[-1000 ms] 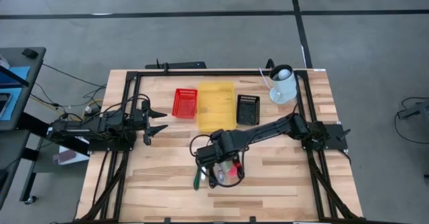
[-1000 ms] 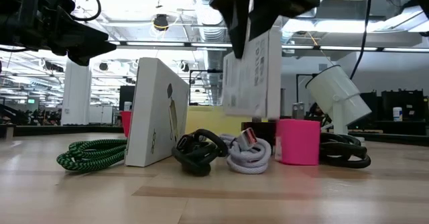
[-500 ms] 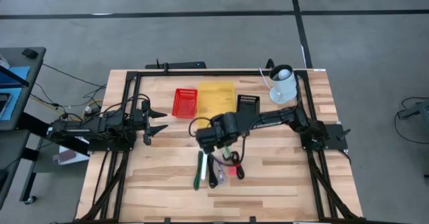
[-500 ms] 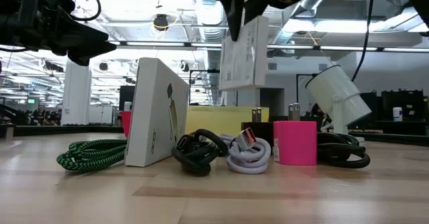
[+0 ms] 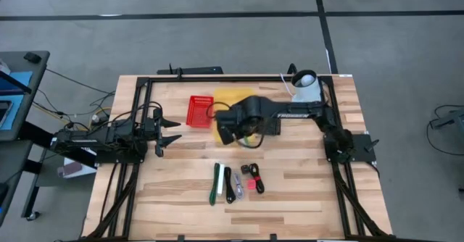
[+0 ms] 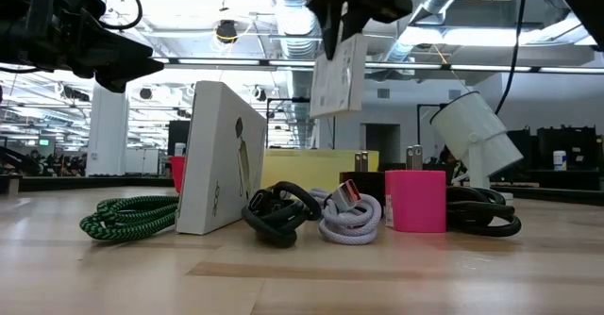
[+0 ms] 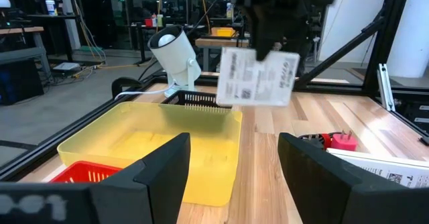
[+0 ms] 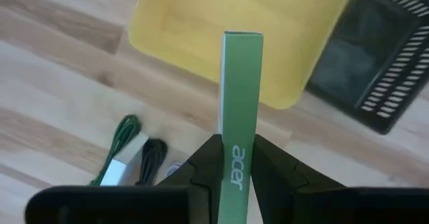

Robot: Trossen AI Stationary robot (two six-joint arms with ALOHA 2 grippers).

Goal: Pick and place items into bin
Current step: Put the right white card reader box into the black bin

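Your right gripper (image 5: 232,130) is up in the air over the middle of the desk (image 5: 181,191), and its two fingers are pinching a flat box (image 8: 241,83) by one end. It is white on the faces and green along the thin edge, and in the low view it hangs well clear of the wood. From the right wrist you look down its green edge, which crosses the rim of the yellow bin (image 8: 188,23) below, so the box sits above the side of the bin that faces the desk's centre. The bin stands by the desk's back edge, between a red basket (image 5: 200,111) and a black basket (image 8: 389,63), and a white lamp (image 5: 306,90) stands in the back right corner. Your left gripper (image 5: 170,130) waits near the left edge with its fingers spread wide and nothing between them. The other items lie together toward the front edge: a second box (image 6: 217,159) standing on its edge, a green cable (image 6: 132,216), a black cable (image 6: 278,211), a white cable (image 6: 344,216), a pink block (image 6: 418,200) and another dark cable coil (image 6: 486,211) beside it.
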